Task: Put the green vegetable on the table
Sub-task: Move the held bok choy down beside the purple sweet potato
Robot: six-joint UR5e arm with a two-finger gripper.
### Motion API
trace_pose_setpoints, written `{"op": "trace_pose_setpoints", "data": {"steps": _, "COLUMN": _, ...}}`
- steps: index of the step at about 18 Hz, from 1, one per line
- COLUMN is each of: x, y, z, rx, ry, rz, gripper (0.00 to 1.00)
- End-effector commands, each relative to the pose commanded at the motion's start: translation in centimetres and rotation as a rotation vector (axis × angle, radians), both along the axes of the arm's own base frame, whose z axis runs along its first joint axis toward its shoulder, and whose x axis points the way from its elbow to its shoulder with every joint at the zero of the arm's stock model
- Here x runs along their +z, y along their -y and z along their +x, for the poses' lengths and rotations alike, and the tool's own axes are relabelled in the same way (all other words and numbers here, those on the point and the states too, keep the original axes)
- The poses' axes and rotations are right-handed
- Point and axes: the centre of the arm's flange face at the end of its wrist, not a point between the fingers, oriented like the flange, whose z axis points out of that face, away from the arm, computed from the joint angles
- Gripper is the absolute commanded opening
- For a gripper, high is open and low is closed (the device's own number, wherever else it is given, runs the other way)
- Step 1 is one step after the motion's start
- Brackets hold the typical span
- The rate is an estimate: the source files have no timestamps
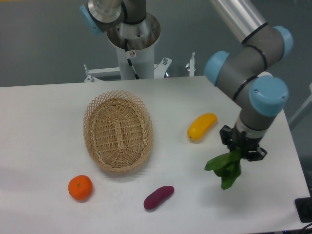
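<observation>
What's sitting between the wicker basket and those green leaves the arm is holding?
Only the yellow fruit, slightly above that line; the camera view otherwise shows bare table between basket and green vegetable.

The arm entered from the 1 o'clock corner, folded at its blue-capped joints, wrist pointed straight down over the 4 o'clock area, and the gripper [241,152] was clamped on the green vegetable [225,167], which hung beneath it.

One fixed camera looks from the table's [44,126] front edge, raised and tilted down, facing the arm's base. It sits at middling range, taking in nearly the whole tabletop; the gripper [242,147] shows right of centre, the wicker basket [117,131] well to its left.
</observation>
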Motion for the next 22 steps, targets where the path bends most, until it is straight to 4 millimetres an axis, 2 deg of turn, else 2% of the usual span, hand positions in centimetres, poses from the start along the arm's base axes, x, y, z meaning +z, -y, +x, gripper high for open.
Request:
{"op": "trace_pose_setpoints", "data": {"steps": 10, "x": -2.9, "y": -2.8, "z": 3.1, "rx": 0.235, "ry": 0.021, "rz": 0.015, "gripper": 0.30}}
{"op": "trace_pose_setpoints", "data": {"steps": 15, "x": -3.4, "y": -2.9, "z": 4.1, "rx": 0.327, "ry": 0.038, "rz": 0.016, "gripper": 0.30}}
{"op": "trace_pose_setpoints", "data": {"steps": 17, "x": -3.6, "y": -2.7, "z": 4.4, "rx": 0.325, "ry": 0.038, "rz": 0.016, "gripper": 0.41}}
{"op": "trace_pose_setpoints", "data": {"steps": 18, "x": -3.6, "y": -2.7, "z": 4.4, "rx": 0.325, "ry": 0.038, "rz": 0.016, "gripper": 0.57}}
{"op": "trace_pose_setpoints", "data": {"steps": 19, "x": -3.6, "y": -2.7, "z": 4.3, "rx": 0.325, "ry": 0.037, "rz": 0.017, "gripper": 1.00}}
{"op": "trace_pose_setpoints", "data": {"steps": 22, "x": -3.6, "y": -2.7, "z": 4.3, "rx": 0.325, "ry": 0.037, "rz": 0.017, "gripper": 1.00}}
